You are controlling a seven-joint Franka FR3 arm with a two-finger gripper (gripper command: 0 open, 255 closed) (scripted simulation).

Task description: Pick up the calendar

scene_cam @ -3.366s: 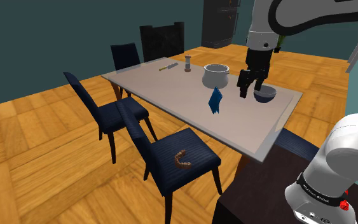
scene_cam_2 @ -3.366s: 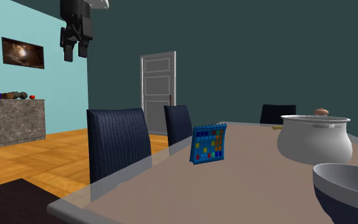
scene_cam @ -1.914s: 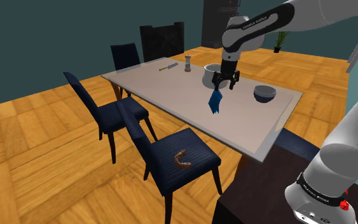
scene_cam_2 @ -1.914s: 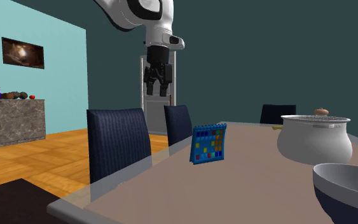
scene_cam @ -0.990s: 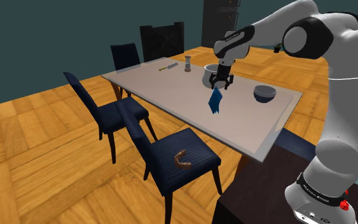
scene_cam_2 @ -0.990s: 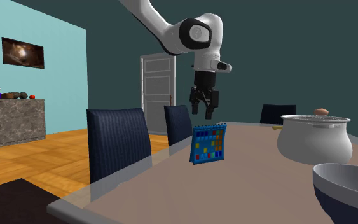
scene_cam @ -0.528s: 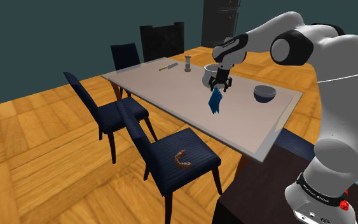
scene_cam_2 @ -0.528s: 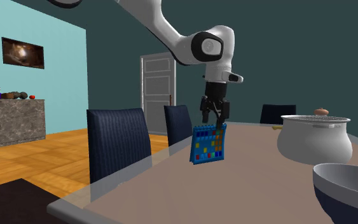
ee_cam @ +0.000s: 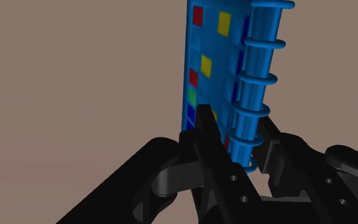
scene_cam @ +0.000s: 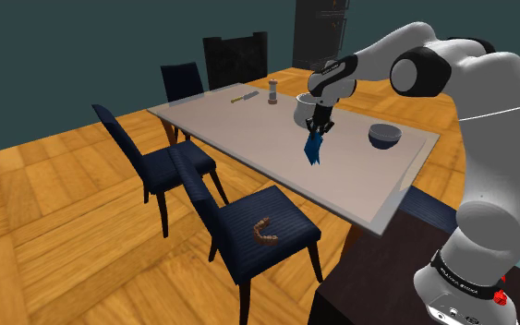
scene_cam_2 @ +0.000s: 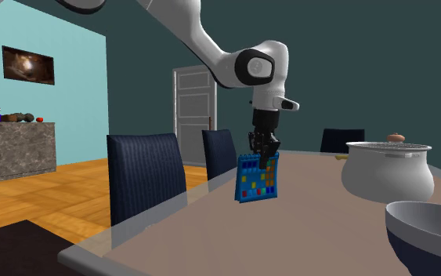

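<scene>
In the shoulder view, beginning from the left, a dark blue chair (scene_cam: 239, 242) stands at the near edge of the table (scene_cam: 359, 180), and a brown curved thing (scene_cam: 263, 227) lies on its seat. Further right on the table is the calendar (scene_cam: 314, 150). It is blue and stands upright. The gripper (scene_cam: 317, 132) is directly above it, so the calendar is at 6 o'clock from the hand. A white pot (scene_cam: 301, 113) stands close to the calendar at about 11 o'clock, and a dark bowl (scene_cam: 384, 137) is well apart at about 2 o'clock.

In the second exterior view, the calendar (scene_cam_2: 258, 180) shows its small coloured squares and its foot rests on the table top. The gripper (scene_cam_2: 265, 161) comes down from 12 o'clock onto its top edge. The pot (scene_cam_2: 387, 171) and the bowl (scene_cam_2: 430, 227) are further to the right.

In the wrist view, the two black fingers (ee_cam: 206, 137) are clenched on the calendar (ee_cam: 212, 70) at its ring binding (ee_cam: 260, 95). One finger presses on the coloured face and the other on the rings.
</scene>
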